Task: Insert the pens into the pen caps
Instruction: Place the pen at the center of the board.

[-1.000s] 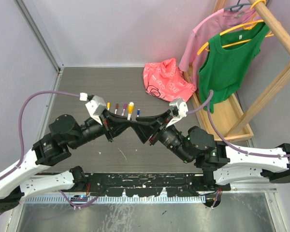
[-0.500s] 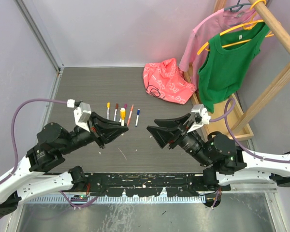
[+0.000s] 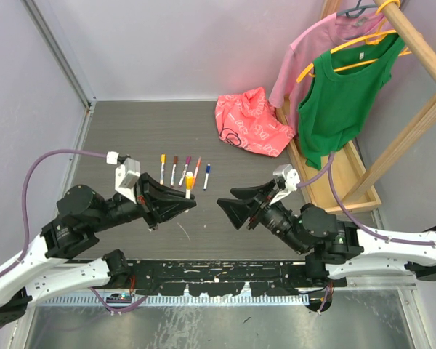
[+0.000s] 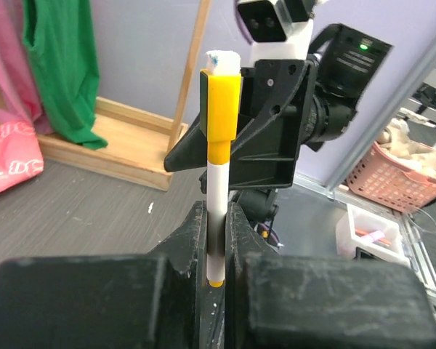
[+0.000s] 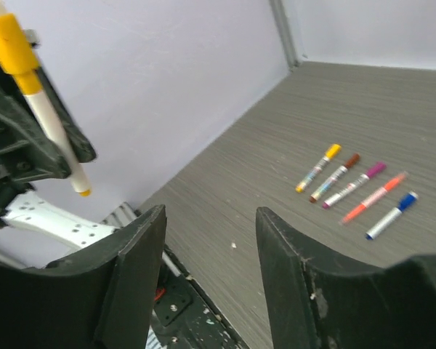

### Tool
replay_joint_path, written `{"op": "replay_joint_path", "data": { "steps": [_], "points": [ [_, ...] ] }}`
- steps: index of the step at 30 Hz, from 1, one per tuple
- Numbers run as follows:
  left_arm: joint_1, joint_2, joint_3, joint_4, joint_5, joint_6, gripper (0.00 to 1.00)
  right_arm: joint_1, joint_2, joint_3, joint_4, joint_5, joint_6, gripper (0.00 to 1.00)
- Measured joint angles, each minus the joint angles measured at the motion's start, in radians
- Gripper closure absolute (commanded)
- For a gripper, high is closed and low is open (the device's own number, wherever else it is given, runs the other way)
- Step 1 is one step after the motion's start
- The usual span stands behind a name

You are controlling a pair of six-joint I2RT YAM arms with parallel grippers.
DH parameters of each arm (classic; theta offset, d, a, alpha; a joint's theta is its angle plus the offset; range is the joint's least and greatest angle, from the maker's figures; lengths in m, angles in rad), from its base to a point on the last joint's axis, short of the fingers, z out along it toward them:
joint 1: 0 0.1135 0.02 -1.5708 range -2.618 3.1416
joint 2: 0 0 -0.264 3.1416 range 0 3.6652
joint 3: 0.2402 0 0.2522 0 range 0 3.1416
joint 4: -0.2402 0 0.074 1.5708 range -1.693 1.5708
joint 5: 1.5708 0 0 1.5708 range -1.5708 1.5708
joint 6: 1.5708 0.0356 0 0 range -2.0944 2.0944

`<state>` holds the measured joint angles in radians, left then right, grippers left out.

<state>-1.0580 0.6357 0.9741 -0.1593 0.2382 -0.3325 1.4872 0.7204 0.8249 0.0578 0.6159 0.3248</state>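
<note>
The left fingers (image 4: pixel 194 243) are clenched on a white pen (image 4: pixel 216 196). They grip it low on the barrel, so it stands upright between them with a small yellow end showing just below the grip. A yellow cap (image 4: pixel 223 105) sits on the pen's upper end.

From above, the pen is held off the table (image 3: pixel 123 138), just on the near side of a row of pens (image 3: pixel 185 169). The right fingers (image 5: pixel 134 254) are spread wide with nothing between them. They face the left fingers across a gap, close but not touching.

The row lies flat on the table beyond both arms, its pens side by side, roughly parallel and apart from one another. In the right wrist view they are a yellow-ended pen (image 5: pixel 318 168), a brown-ended pen (image 5: pixel 335 177), a purple-ended pen (image 5: pixel 354 185), an orange pen (image 5: pixel 376 196) and a blue-ended pen (image 5: pixel 391 215).

A red bag (image 3: pixel 251 120) lies at the far right of the table. Beside it stands a wooden rack (image 3: pixel 414 51) with a pink shirt (image 3: pixel 312 43) and a green top (image 3: pixel 345 94) on hangers.
</note>
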Motion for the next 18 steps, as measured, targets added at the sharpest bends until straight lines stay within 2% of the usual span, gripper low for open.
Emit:
{"op": "replay_joint_path", "data": {
  "steps": [4,7,11,14,18],
  "points": [
    [0.0,0.014,0.0,-0.051,-0.08,-0.005,1.0,-0.02,0.058,0.033,-0.148,0.106,0.09,0.38],
    [0.0,0.046,0.001,-0.104,-0.149,-0.02,1.0,-0.106,0.126,0.058,-0.255,0.113,0.163,0.31],
    [0.0,0.106,0.006,-0.183,-0.254,-0.041,1.0,-0.297,0.214,0.039,-0.354,0.016,0.239,0.28],
    [0.0,0.177,0.028,-0.249,-0.331,-0.06,1.0,-0.424,0.222,-0.021,-0.389,-0.053,0.278,0.26],
    [0.0,0.303,0.057,-0.296,-0.398,-0.082,1.0,-0.582,0.206,-0.11,-0.403,-0.16,0.316,0.19]
  ]
}}
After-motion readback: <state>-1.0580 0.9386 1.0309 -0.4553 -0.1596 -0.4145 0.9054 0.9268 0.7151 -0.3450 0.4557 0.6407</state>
